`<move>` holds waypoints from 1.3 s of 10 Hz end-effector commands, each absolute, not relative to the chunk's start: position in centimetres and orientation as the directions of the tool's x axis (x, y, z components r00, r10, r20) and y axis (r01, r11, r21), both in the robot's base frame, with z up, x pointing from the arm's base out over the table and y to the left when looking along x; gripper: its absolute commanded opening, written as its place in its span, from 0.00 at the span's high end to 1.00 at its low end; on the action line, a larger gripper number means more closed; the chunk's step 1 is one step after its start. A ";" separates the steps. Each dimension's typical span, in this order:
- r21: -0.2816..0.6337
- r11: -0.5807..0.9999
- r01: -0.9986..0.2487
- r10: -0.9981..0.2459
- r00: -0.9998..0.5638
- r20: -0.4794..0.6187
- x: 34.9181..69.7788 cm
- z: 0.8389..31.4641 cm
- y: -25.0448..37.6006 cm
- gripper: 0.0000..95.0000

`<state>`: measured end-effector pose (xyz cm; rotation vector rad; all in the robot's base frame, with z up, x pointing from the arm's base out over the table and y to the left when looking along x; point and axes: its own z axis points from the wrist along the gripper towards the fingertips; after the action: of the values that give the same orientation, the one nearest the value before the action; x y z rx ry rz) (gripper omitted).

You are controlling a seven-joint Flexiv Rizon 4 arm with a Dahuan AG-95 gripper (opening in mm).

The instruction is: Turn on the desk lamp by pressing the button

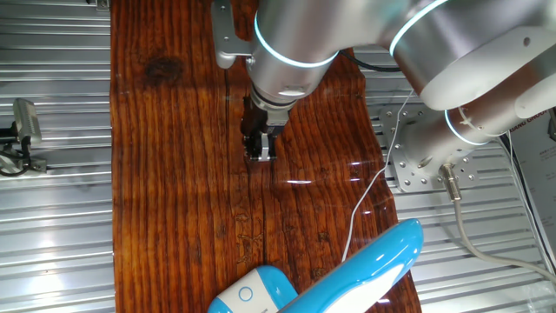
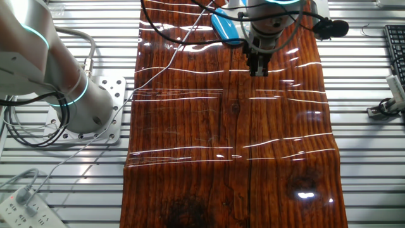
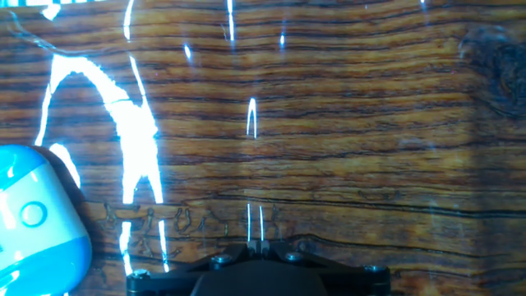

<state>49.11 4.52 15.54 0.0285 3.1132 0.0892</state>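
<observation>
Hand view: glossy sky-blue and white plastic desk lamp (image 3: pixel 37 222) with round button (image 3: pixel 33 215) on base; two-finger gripper (image 1: pixel 261 149) well apart from base, over wood-grain tabletop (image 1: pixel 174 174); finger gap indiscernible.

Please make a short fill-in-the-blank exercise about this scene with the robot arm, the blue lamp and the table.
1. The desk lamp is mainly white and ____.
2. The gripper is over bare ____, not over the lamp.
3. In the hand view, the lamp's base lies at the ____ edge of the picture.
4. A thin white ____ runs across the wooden table from the lamp.

Missing words: blue; wood; left; cord
</observation>
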 end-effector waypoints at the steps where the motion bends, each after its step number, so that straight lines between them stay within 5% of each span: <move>1: 0.052 0.998 0.018 0.020 -0.999 -0.035 49.3 15.4 4.5 1.00; 13: 0.071 0.997 -0.028 -0.025 -0.999 -0.049 49.3 15.3 4.5 1.00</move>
<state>49.28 4.50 15.26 -0.0423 3.0906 0.1143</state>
